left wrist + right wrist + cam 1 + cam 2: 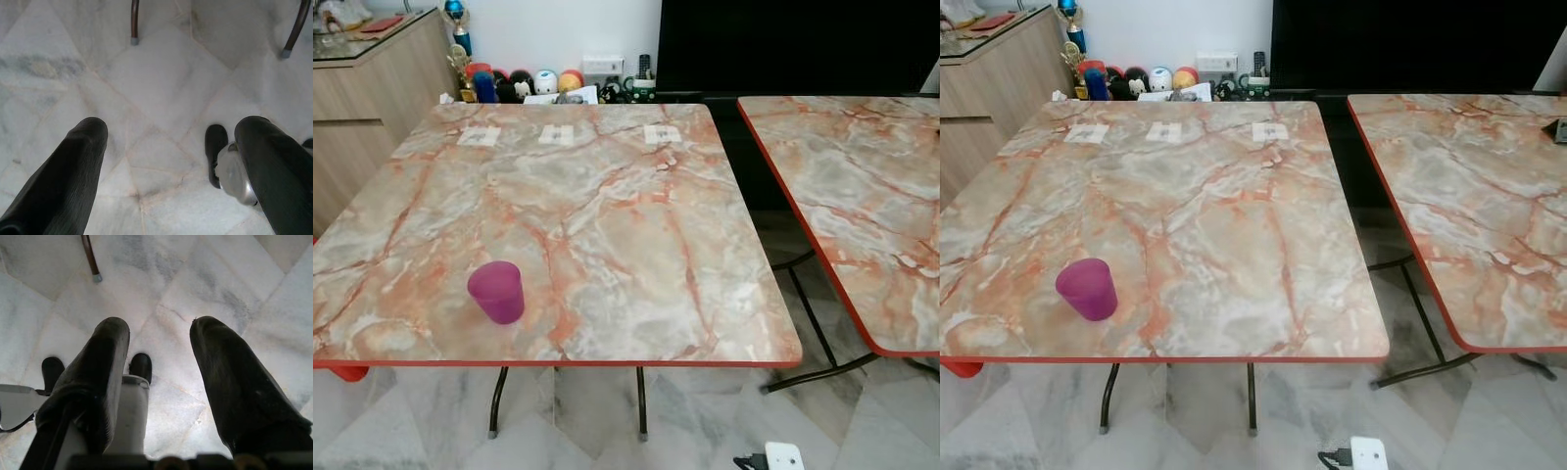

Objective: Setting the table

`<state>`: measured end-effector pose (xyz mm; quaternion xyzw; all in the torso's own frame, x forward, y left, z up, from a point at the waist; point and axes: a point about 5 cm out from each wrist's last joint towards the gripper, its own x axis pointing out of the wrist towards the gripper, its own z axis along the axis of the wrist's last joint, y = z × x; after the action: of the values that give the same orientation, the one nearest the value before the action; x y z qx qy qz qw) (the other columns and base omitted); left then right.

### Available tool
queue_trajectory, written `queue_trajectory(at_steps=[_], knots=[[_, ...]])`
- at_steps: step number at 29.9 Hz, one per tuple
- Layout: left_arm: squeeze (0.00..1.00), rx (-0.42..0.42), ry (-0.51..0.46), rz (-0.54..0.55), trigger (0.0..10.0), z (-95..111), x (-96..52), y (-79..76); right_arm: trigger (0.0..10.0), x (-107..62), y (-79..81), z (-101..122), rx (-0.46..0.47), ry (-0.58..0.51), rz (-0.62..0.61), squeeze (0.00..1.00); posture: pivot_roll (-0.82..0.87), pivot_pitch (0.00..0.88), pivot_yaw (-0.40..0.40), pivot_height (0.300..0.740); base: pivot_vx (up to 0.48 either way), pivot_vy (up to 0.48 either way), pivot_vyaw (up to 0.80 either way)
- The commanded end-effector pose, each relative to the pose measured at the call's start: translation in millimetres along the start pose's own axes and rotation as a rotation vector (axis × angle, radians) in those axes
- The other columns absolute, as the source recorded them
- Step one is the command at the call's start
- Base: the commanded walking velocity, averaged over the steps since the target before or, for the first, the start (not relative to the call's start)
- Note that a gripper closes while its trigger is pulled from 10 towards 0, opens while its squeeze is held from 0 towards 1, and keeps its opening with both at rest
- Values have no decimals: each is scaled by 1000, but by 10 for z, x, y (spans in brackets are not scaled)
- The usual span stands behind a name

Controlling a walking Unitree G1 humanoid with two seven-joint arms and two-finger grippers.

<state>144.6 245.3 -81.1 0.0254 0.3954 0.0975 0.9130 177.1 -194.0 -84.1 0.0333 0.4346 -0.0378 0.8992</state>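
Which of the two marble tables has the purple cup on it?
The left table, the one straight ahead. The purple cup stands upright near its front edge, towards the robot's left. The right table carries no cup.

Colourful toys (524,82) and a trophy (457,34) stand beyond the far edge, beside a wooden cabinet (367,108).

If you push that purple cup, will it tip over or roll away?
The purple cup looks like light plastic, so it would probably slide easily on the smooth marbled table. It seems to stand upright on its narrower base, so tipping looks possible. Once toppled, its tapered shape would likely roll in a curve.
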Motion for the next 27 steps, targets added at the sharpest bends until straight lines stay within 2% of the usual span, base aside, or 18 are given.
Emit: queue_trajectory(at_steps=[1,9,27], knots=[[0,-12,10,0,10000,-31,-11,2,10000,-7,-17,-27,7,11,-9,0,30,87,6,740,0,0,0],[0,-23,-31,-11,10000,70,23,-28,10000,-7,-19,-28,3,11,-8,0,33,74,3,740,0,0,0],[0,-27,-42,-18,10000,96,33,-64,10000,-7,-17,-32,-8,17,-2,0,30,91,3,740,0,0,0]])
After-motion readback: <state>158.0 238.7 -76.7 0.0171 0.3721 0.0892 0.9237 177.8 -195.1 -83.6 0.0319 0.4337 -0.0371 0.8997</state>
